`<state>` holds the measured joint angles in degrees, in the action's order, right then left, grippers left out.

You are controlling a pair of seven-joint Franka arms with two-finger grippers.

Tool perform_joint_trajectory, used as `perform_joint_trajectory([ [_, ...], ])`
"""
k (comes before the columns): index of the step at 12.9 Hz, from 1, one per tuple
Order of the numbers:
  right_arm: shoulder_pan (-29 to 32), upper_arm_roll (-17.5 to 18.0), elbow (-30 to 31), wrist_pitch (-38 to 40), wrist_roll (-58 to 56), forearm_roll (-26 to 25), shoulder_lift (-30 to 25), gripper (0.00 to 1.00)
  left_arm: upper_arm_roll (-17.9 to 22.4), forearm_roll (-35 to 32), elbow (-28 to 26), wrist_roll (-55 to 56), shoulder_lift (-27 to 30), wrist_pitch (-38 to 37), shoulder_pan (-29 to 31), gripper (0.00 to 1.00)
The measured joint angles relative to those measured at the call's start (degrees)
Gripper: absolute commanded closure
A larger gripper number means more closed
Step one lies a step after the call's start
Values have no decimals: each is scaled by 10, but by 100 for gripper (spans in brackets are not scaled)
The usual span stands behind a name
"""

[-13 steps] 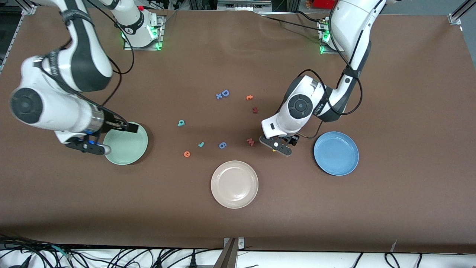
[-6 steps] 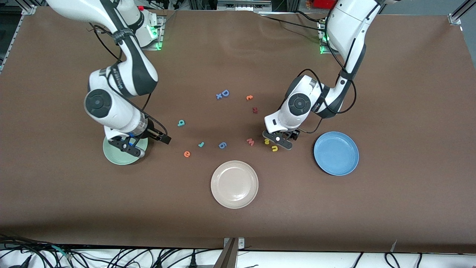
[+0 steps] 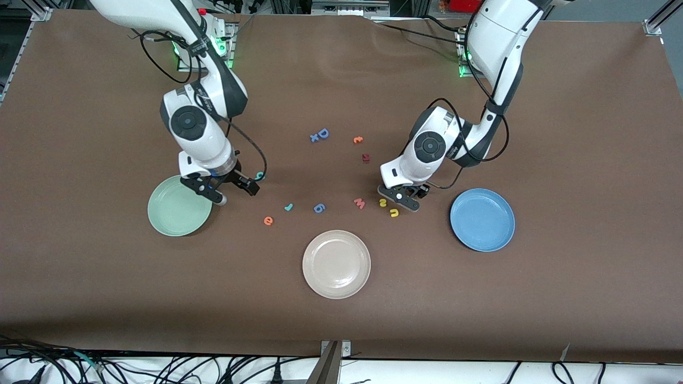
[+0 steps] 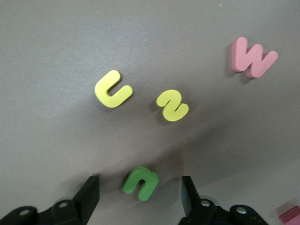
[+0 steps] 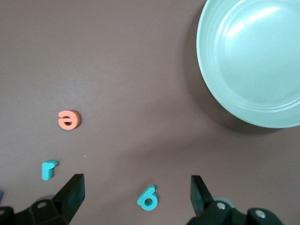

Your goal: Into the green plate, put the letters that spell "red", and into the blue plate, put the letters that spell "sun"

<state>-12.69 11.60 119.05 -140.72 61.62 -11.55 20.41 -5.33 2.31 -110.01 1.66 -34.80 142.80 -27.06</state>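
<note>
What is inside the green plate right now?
Nothing shows inside the green plate; the right gripper hangs over its rim, covering a sliver. The teal "d" lies on the table between its open fingers.

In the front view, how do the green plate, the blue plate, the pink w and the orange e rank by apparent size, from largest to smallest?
1. Green plate and blue plate: they look alike, so no order between them.
2. Pink w
3. Orange e, only slightly smaller than the w.
</note>
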Motion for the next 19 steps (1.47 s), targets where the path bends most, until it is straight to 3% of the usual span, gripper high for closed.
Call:
perform_joint_trajectory([
  [3,-1,2,10,-48,42,-15,22,0,3,-1,0,0,1,5,-4,95],
  [4,-1,2,10,-57,50,-16,30,0,4,-1,0,0,2,5,-4,99],
  [9,-10,7,10,-75,96,-16,64,0,4,-1,2,-1,5,-2,-5,99],
  [12,-12,12,10,-83,120,-16,77,0,12,-1,22,-25,27,-62,4,99],
  [15,-12,14,12,-82,136,-16,80,1,17,-5,37,-78,60,-111,54,99],
  [19,-12,15,25,-82,160,-16,84,1,17,-115,38,-116,65,-114,130,98],
])
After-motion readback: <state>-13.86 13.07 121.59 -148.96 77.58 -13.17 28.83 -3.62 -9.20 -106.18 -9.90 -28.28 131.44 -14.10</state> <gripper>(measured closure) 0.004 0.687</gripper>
